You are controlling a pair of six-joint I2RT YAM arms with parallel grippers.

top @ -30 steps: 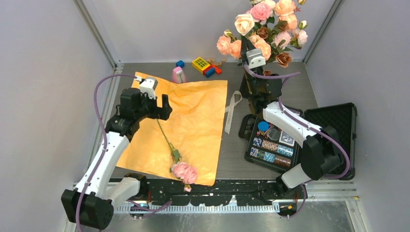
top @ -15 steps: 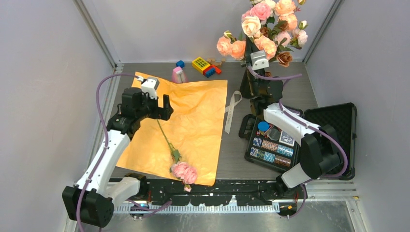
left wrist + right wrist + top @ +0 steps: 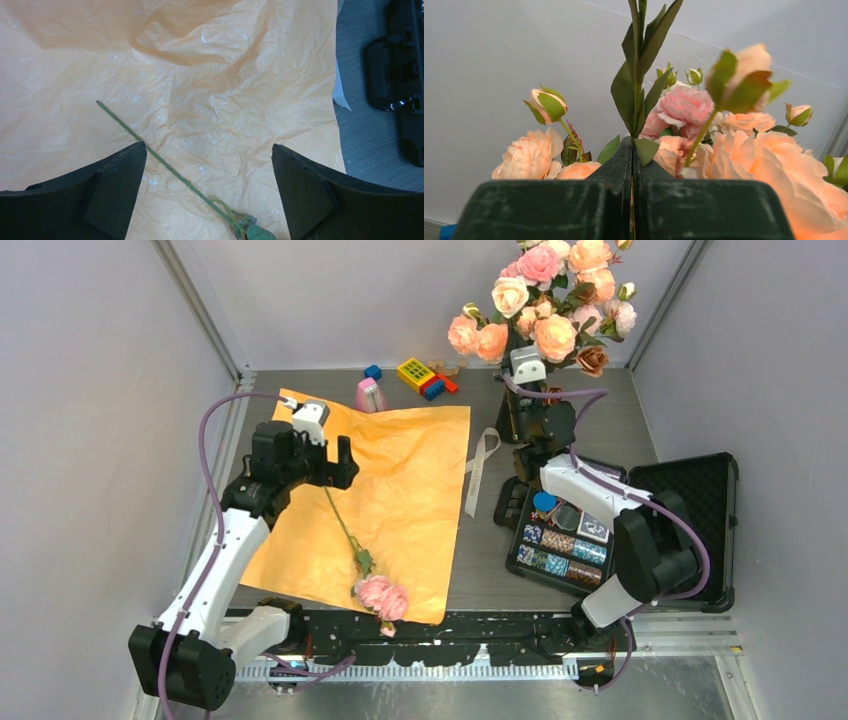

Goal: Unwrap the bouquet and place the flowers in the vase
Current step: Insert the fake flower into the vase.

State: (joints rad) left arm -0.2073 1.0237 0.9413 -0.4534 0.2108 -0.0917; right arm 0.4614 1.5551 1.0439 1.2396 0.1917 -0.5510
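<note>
The bouquet is undone: its orange paper (image 3: 400, 480) lies spread flat on the table. One pink rose (image 3: 381, 597) rests on it, its green stem (image 3: 150, 150) running up to my left gripper (image 3: 322, 462). That gripper (image 3: 207, 165) hovers open over the stem and touches nothing. At the back, the flowers (image 3: 545, 300) stand bunched above the black vase (image 3: 507, 412), which my right arm mostly hides. My right gripper (image 3: 531, 344) is shut on a leafy green stem (image 3: 636, 75) among the blooms, fingertips (image 3: 632, 142) pressed together.
A cream ribbon (image 3: 483, 465) lies right of the paper. A pink metronome (image 3: 371, 395) and toy blocks (image 3: 425, 377) sit at the back. An open black case (image 3: 620, 530) of small items fills the right side. Walls close in on both sides.
My right gripper has shifted slightly with its stem, and the blooms above the vase have regrouped a little. The left arm and the rose on the paper have not moved.
</note>
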